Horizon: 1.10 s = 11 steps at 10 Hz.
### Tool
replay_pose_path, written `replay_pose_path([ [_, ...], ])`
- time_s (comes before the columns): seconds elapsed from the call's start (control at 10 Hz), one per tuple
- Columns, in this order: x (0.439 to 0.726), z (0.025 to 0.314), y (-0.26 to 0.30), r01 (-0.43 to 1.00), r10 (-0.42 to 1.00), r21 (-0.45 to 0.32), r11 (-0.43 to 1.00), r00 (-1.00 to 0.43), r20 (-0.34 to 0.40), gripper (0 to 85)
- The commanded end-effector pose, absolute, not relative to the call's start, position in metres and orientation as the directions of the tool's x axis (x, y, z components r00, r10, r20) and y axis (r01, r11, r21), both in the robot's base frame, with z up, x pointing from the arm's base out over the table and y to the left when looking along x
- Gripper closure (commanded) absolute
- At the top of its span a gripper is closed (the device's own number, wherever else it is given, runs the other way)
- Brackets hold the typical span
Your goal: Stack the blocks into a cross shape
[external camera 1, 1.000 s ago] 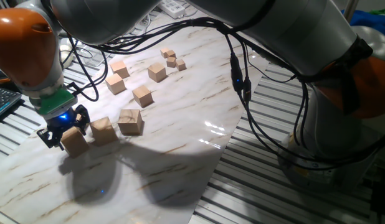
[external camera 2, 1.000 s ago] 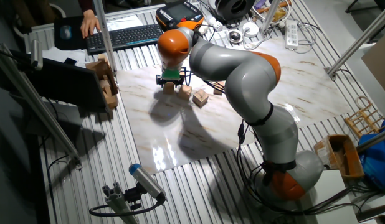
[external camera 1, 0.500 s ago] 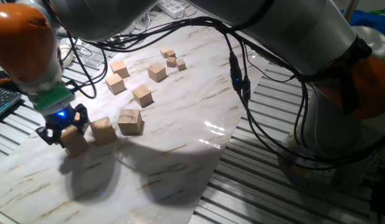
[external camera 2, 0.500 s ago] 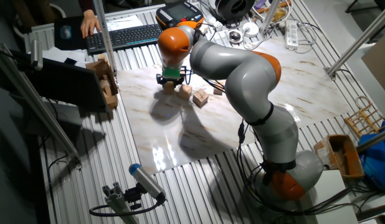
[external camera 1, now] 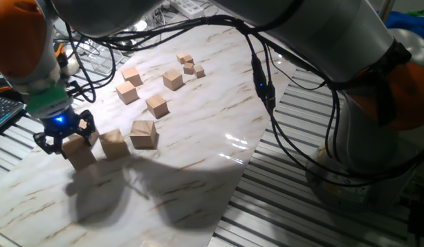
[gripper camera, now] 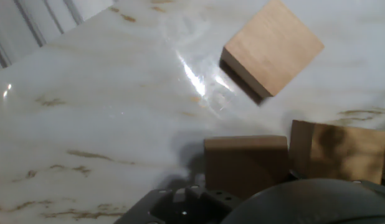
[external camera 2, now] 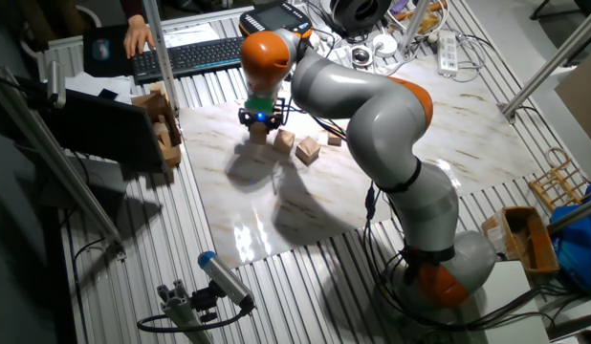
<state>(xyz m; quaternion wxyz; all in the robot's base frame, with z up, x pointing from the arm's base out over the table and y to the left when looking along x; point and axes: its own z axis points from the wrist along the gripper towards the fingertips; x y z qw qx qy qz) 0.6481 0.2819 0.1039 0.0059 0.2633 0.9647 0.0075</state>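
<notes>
Three large tan blocks are in a row at the near left of the marble board: the left block [external camera 1: 80,152], the middle block [external camera 1: 114,144] and the right block [external camera 1: 144,134]. My gripper [external camera 1: 62,134] holds the left block just over the board, its dark fingers [external camera 1: 43,141] closed on the block. In the other fixed view the gripper [external camera 2: 259,118] holds the same block [external camera 2: 258,136]. The hand view shows that block [gripper camera: 245,163] close below, a neighbour [gripper camera: 339,152] at its right and a third block [gripper camera: 271,46] farther off. The fingertips are hidden there.
Behind the row lie more wooden cubes [external camera 1: 157,106], [external camera 1: 127,92], [external camera 1: 173,80], and tiny cubes [external camera 1: 189,66] at the far end. Black cables [external camera 1: 261,82] hang from the arm over the board. A keyboard [external camera 2: 195,55] lies beyond the board's left edge.
The gripper has risen with the left block in its grip. The other blocks have not moved.
</notes>
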Motion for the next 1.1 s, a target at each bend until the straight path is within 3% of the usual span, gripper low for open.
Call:
replay_pose_path([
  [0.0, 0.6465, 0.106, 0.2804, 0.685, 0.685, 0.011, 0.729, -0.729, -0.016, 85.0],
  [0.5, 0.6392, 0.1154, 0.2823, 0.83, 0.83, 0.034, 0.557, -0.555, -0.052, 85.0],
  [1.0, 0.638, 0.1138, 0.2818, 0.889, 0.887, 0.022, 0.456, -0.453, -0.083, 85.0],
])
